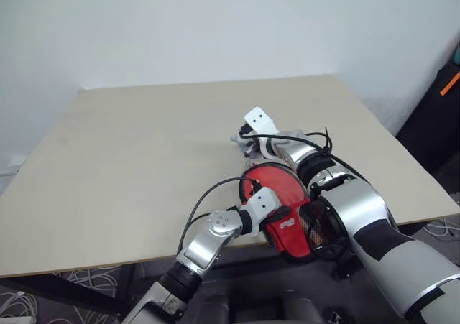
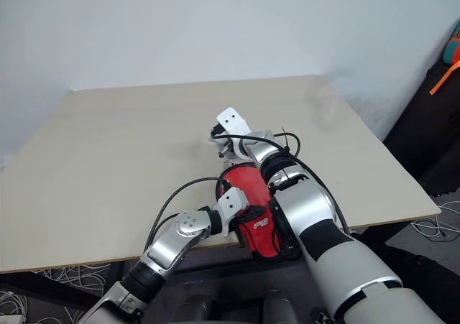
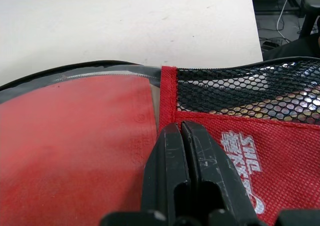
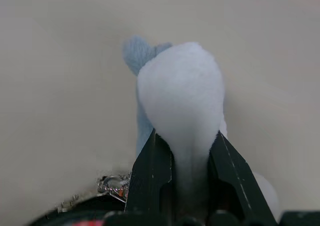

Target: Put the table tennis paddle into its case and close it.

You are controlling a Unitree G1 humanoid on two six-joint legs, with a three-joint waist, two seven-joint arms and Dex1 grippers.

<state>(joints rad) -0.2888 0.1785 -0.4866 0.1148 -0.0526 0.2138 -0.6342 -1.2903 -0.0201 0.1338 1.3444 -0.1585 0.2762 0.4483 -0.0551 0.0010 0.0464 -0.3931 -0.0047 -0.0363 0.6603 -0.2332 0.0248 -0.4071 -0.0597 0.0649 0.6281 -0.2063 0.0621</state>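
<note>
The case (image 1: 277, 187) lies red side up at the table's near edge, its lower end hanging past the edge. Behind its clear panel a flat red surface (image 3: 75, 136) shows, which I take for the table tennis paddle's blade; a mesh pocket (image 3: 250, 90) sits beside it. My left gripper (image 3: 180, 128) is shut, its tips resting on the red seam between panel and mesh. Whether fabric is pinched I cannot tell. At the case's far end my right gripper (image 4: 186, 136) is shut on a small white-grey fluffy lump (image 4: 182, 95), which a metal ring (image 4: 114, 183) joins to the black rim.
The beige table (image 1: 144, 159) stretches bare to the left and back, up to a white wall. A dark bag with an orange strap (image 1: 445, 87) stands off the right side. Cables (image 1: 438, 227) lie on the floor there.
</note>
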